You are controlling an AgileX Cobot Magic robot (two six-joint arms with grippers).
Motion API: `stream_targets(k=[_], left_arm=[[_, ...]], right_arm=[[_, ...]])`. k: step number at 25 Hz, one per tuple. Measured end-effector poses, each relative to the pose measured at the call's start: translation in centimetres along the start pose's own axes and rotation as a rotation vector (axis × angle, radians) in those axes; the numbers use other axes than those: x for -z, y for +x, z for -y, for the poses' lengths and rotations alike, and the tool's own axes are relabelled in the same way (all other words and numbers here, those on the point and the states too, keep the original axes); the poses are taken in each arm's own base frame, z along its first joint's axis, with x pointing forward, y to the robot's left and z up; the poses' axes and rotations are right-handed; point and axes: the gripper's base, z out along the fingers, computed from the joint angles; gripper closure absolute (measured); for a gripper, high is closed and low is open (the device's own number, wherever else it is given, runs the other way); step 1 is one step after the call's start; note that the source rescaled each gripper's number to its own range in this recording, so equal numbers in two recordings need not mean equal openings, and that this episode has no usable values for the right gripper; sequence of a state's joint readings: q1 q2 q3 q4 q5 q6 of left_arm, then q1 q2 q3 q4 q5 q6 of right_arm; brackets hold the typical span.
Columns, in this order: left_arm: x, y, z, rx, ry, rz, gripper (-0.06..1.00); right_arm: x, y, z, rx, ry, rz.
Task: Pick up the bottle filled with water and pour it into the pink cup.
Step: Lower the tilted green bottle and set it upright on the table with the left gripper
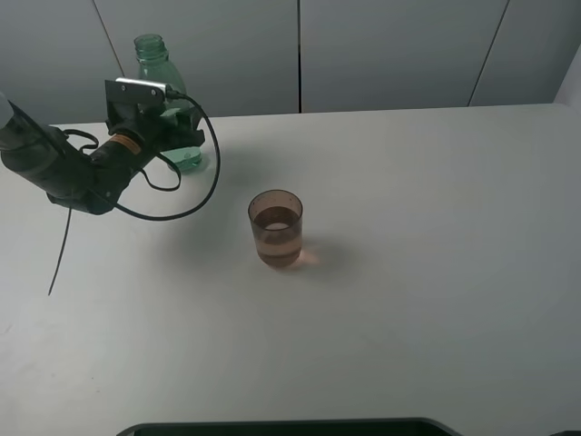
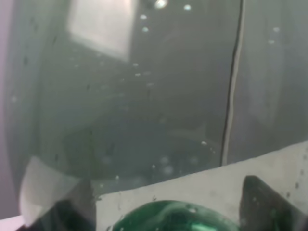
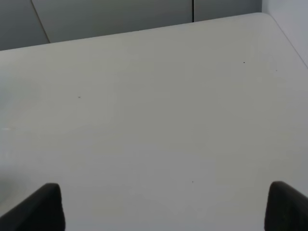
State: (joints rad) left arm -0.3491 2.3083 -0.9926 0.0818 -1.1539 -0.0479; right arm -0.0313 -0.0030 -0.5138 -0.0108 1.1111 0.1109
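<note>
Ext high cam is looking down & fwd over the white table (image 1: 436, 272) from above its near edge. It's standing far enough back to be taking in most of the top, w/ grey wall panels (image 1: 390, 50) running across the upper frame. L wrist cam (image 1: 138, 91) is showing at upper left of that frame, aiming twd the wall. It's sitting v. close to the bottle (image 2: 168, 217), which is filling nearly its whole pic. R wrist cam is riding high, facing across the tabletop twd the panels, R gripper (image 3: 163, 209) tips just edging in. Ext & L wrist are sharing the bottle; all 3 are sharing table + panels.
</note>
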Motion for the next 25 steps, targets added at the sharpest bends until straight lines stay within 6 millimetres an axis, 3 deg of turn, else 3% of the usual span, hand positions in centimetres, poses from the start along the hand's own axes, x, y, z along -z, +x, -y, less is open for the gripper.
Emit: stream_targets(k=[25], left_arm=[[0.1, 1.3, 0.0, 0.009, -0.001, 0.009, 0.93]], right_arm=[[0.0, 0.0, 0.0, -0.006, 0.0, 0.0]])
